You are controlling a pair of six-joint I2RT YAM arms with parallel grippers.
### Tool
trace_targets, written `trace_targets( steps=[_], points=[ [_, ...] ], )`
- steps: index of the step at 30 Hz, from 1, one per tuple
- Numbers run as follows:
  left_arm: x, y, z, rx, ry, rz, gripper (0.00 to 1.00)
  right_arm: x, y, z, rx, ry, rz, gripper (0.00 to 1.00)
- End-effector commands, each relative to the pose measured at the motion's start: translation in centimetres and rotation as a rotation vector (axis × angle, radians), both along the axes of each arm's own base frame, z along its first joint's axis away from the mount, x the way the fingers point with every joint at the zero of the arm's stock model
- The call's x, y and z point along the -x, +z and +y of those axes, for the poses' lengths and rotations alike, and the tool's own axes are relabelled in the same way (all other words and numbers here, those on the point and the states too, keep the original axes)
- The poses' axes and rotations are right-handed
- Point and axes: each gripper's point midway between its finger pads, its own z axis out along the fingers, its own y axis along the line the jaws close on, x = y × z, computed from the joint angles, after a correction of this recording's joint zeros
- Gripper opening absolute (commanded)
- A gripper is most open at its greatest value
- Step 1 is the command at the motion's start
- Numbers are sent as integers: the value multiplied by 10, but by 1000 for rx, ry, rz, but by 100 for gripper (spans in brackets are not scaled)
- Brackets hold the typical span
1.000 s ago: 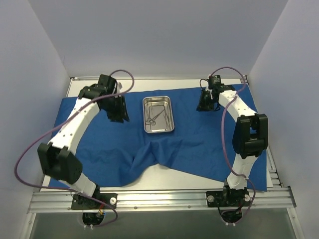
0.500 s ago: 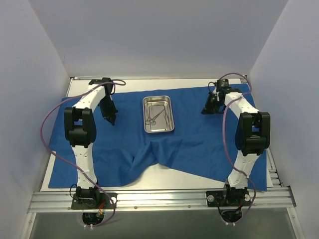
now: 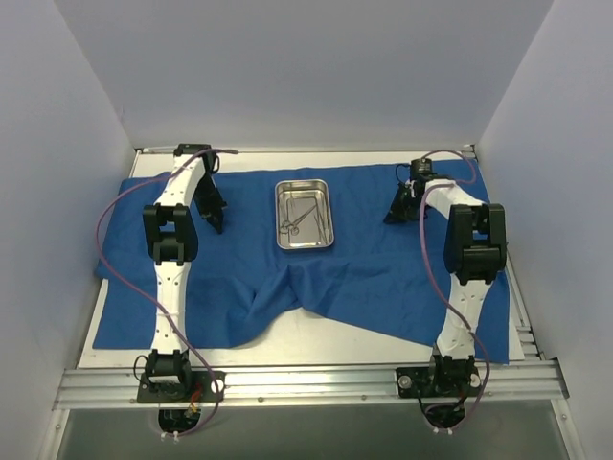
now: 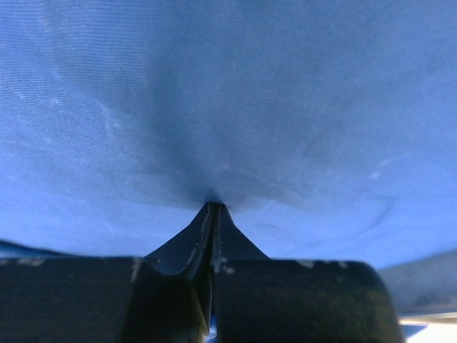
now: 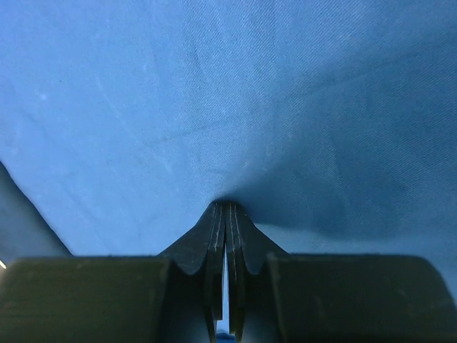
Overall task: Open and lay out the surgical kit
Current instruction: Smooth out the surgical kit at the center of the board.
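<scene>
In the upper left of the overhead view, the left gripper (image 3: 215, 218) sits low on the royal-blue cloth wrap (image 3: 383, 278), its jaws closed. Its wrist camera shows the fabric puckering into the meeting fingertips (image 4: 207, 221), which reads as a pinch on the cloth. At upper centre, the steel tray (image 3: 281, 217) rests on the wrap between the two arms, with the thin silver instruments (image 3: 295, 222) lying loosely crossed inside it; their number cannot be told from here. In the upper right, the right gripper (image 3: 397, 213) is likewise shut on the wrap, and its wrist view shows the weave drawn to a point at the closed tips (image 5: 216, 229). The wrap covers most of the white table (image 3: 316, 340), but a raised fold (image 3: 273, 299) gathers at lower centre, where the near edge pulls back in a notch. The step in hand appears to be spreading the wrap flat. Doing it well likely means drawing both pinched points away, toward the top edge of the frame, at an even pace and kept low. That way the tension runs across the cloth rather than under the tray. An uneven or lifting pull could drag or tip the tray and spill the instruments. The near fold probably needs its own tug afterward.
</scene>
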Motion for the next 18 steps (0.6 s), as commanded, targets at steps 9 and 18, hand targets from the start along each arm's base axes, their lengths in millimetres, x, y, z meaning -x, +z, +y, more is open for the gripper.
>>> trace_targets(
  steps=[9,18],
  points=[
    [-113,-44,-9,381,155,-320,21,-9,-84,-36,167,-46,218,0],
    [-158,-30,17,474,230,-489,34,-33,-85,-63,180,-46,217,0]
  ],
)
